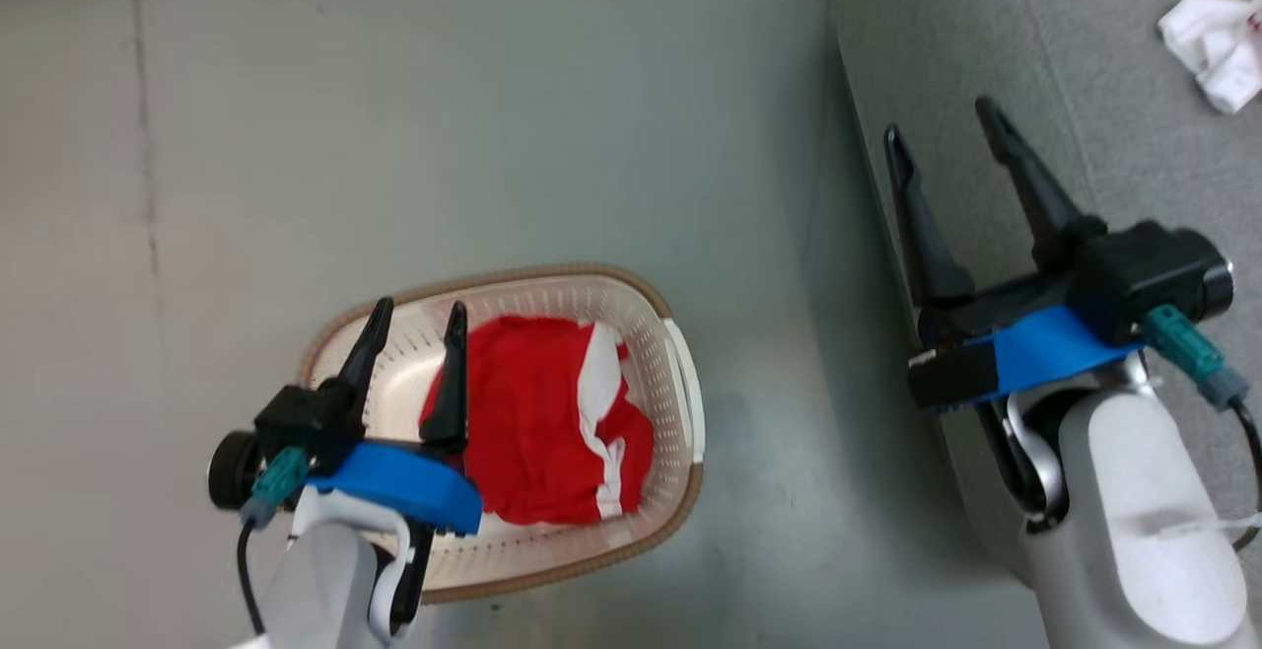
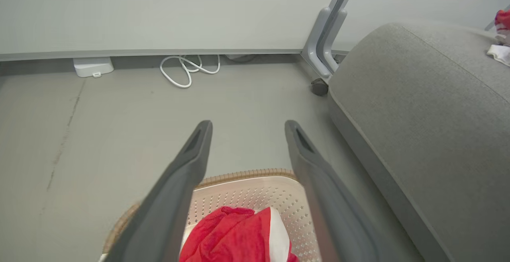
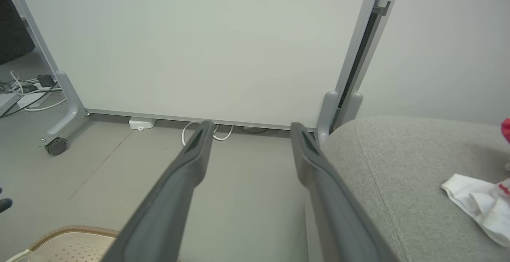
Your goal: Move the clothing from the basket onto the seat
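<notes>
A red garment with white stripes [image 1: 552, 422] lies bunched in the cream basket [image 1: 680, 373] on the floor; the left wrist view looks down on this clothing [image 2: 235, 238] and the basket's brown rim [image 2: 247, 173]. My left gripper [image 1: 419, 314] hangs open above the basket's left half, nothing between its fingers [image 2: 191, 162]. My right gripper [image 1: 942, 126] is open and empty over the left edge of the grey seat [image 1: 1085, 67]. White cloth with red on it [image 1: 1218, 42] lies on the seat at the far right, the same cloth [image 3: 482, 206] showing in the right wrist view.
Grey floor [image 1: 493, 136] stretches between basket and seat. A white cable [image 2: 187, 69] and a small white box [image 2: 93, 67] lie by a white panel on wheeled legs [image 3: 57, 144]. The panel's other leg [image 2: 322, 55] stands by the seat's far corner.
</notes>
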